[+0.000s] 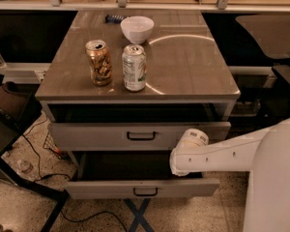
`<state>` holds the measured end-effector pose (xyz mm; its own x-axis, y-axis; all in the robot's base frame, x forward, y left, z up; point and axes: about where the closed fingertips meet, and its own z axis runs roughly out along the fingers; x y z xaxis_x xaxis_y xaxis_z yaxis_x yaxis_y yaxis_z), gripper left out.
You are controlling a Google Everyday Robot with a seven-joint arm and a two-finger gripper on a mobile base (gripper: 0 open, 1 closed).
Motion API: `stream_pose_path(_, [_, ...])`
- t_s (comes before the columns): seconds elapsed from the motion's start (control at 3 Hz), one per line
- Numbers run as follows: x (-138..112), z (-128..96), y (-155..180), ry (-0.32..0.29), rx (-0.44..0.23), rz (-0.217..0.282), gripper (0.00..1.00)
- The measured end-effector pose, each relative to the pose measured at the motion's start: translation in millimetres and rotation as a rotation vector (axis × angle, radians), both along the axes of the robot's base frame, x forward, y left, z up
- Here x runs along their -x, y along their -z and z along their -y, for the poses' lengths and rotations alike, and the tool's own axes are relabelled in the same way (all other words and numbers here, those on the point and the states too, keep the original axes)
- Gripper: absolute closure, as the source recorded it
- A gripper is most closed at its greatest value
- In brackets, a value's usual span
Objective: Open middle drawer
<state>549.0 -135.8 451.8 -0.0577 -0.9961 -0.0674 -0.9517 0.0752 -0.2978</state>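
No lettering can be read: the print on the gold can (99, 62) and the pale can (134, 67) is a blur. The gripper (182, 159) is near right, just above the front of the middle drawer (96, 189).
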Motion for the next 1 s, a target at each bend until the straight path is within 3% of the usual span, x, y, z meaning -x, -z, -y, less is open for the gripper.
stream_pose_path(0.33, [-1.4,4.6,26.4,0.008,0.007,-0.051,1.00])
stream_pose_path(0.67, [-1.1,5.1,31.7,0.008,0.007,-0.061,1.00])
stream_pose_path(1.0, [5.5,10.1,41.1,0.019,0.043,-0.126,1.00])
